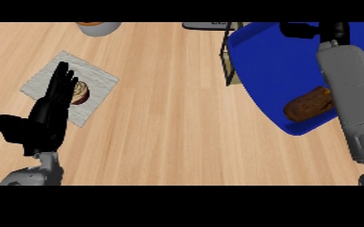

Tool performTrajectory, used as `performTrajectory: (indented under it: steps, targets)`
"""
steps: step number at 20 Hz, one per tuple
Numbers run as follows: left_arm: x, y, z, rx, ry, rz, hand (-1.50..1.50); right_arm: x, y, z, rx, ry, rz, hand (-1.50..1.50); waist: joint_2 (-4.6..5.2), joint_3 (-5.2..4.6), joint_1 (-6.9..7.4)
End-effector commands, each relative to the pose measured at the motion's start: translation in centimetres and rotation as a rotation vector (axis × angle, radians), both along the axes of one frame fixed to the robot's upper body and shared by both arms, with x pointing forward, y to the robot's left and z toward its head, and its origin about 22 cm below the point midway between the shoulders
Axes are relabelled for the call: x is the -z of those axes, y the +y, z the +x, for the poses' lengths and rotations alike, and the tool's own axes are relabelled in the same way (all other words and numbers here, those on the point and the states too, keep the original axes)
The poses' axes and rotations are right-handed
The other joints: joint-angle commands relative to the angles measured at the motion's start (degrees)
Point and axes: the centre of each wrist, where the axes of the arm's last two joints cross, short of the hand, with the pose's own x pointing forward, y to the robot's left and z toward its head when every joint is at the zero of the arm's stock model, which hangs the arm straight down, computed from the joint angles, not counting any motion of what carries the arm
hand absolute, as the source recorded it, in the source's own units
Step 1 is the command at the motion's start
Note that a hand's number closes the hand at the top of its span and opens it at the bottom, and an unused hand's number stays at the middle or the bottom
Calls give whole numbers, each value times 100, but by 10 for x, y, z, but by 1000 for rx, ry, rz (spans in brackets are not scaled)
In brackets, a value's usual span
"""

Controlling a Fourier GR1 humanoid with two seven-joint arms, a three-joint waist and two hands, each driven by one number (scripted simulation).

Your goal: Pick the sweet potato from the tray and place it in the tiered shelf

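Now: sweet potato [308, 106] on blue tray [274, 72] | right hand [313, 30] well beyond it

Two smooth grey forearms end in black parts: the left hand [44, 114] has slim, glossy black fingers.

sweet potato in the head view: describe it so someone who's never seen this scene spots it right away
Start at the large blue tray on the right side of the wooden counter. Near the tray's lower right edge, just left of the grey right forearm, lies the sweet potato. It is a lumpy, elongated brown thing with an orange tip, the only item visible on the blue surface.
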Motion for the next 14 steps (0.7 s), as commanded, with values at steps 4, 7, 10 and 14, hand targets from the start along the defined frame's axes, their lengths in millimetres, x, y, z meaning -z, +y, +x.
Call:
performTrajectory:
  steps: [4,7,10,14]
  targets:
    - [-8,8,14,-5,-2,-6,0,-16,-12,8,-54,-75,67,-150,46,26,-20]
    - [6,-1,-2,-5,8,-15,0,-17,-13,3,-55,-154,151,-150,21,25,-69]
    - [-13,23,4,-12,6,10,0,-36,-33,1,4,-208,209,-150,24,26,-53]
    - [-1,-10,-6,-12,10,-4,0,-51,-75,-14,131,-218,230,-150,11,25,-90]
